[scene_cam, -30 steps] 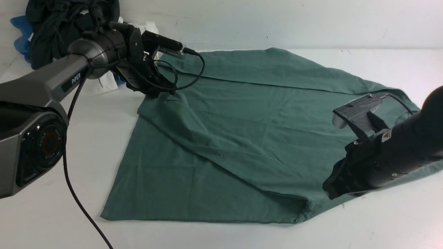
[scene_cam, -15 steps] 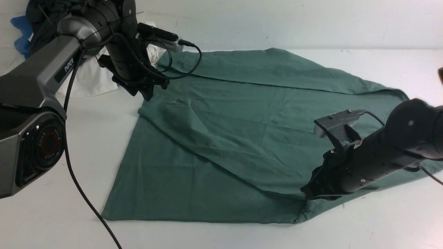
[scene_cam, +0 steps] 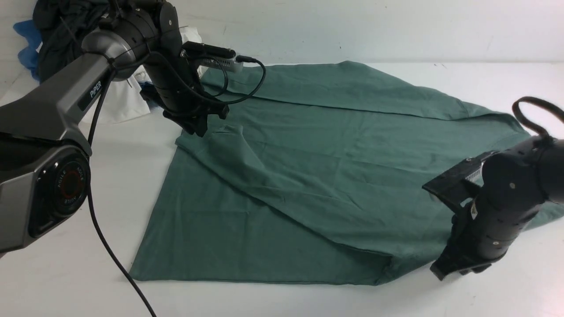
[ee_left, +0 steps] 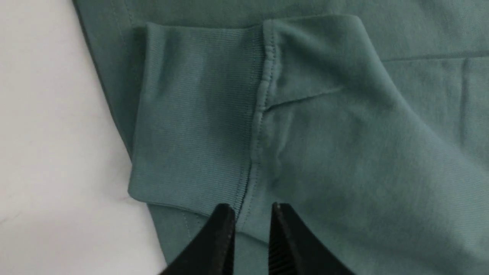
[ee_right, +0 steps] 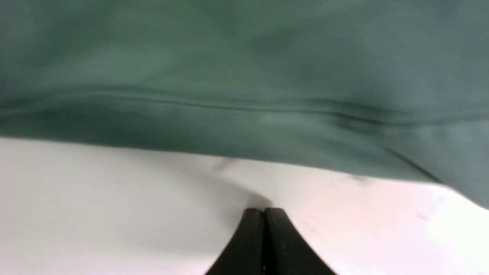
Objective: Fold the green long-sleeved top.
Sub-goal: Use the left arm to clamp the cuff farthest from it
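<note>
The green long-sleeved top [scene_cam: 317, 176] lies spread on the white table, one sleeve folded diagonally across its body. The sleeve's ribbed cuff [scene_cam: 227, 131] rests flat at the top's far left corner. My left gripper [scene_cam: 199, 127] hovers just beside that cuff [ee_left: 195, 114]. In the left wrist view the left gripper [ee_left: 252, 208] shows a narrow gap with nothing in it. My right gripper [scene_cam: 456, 268] points down at bare table off the top's front right edge. In the right wrist view this gripper [ee_right: 263, 211] is shut and empty, with the top's hem [ee_right: 244, 76] blurred beyond it.
A heap of dark garments [scene_cam: 66, 35] with a blue piece [scene_cam: 26, 39] and a white one [scene_cam: 116, 103] sits at the back left, close behind my left arm. The left arm's cable [scene_cam: 110, 259] hangs down across the table's front left. A wall runs along the back.
My left gripper has lifted off the sleeve cuff, which now lies flat. My right arm has drawn back off the fabric toward the front right and tipped downward.
</note>
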Robot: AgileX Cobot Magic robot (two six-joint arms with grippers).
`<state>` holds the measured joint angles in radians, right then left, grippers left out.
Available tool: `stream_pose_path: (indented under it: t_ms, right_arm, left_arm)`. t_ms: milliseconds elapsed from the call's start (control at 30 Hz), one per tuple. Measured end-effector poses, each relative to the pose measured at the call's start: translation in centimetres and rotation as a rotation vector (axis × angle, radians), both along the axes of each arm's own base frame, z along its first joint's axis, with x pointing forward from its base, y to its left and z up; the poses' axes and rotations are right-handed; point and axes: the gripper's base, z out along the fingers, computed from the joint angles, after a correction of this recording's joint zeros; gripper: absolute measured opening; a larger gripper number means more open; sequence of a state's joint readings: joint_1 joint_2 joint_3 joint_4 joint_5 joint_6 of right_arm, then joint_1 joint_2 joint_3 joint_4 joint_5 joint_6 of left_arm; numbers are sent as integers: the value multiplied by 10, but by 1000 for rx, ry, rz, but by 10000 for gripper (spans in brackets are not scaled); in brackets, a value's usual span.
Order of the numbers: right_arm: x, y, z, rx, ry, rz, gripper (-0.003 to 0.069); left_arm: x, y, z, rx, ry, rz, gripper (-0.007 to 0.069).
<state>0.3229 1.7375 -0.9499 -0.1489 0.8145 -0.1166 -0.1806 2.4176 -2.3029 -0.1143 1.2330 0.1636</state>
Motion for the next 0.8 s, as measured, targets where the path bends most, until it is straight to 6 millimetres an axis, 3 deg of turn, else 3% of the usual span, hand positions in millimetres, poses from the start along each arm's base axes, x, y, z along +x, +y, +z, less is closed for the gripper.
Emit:
stream_pose_path:
  t_ms: [167,233,367,567,733,800]
  right_arm:
    - [13,15,40,168,-161,-53,-8]
    - [21,24,48,252,-239,-53,-8]
    - [33,35,36,357,-274,-85,-8]
    - [28,39,-4,318,-59,-37,-8]
    - [28,28,-7,251,-24,-18,-8]
    - [33,11,-7,209,-36,-89,-8]
  left_arm:
    - [3,-3,-3,-27,-19,5,121]
    - [6,-6,-10,-60,-15,9,121]
    - [8,-11,-32,-108,29,17,121]
    - [9,-9,-49,-76,67,19,121]
    - [8,-2,-49,4,78,42,118]
    - [8,1,-48,49,80,66,119]
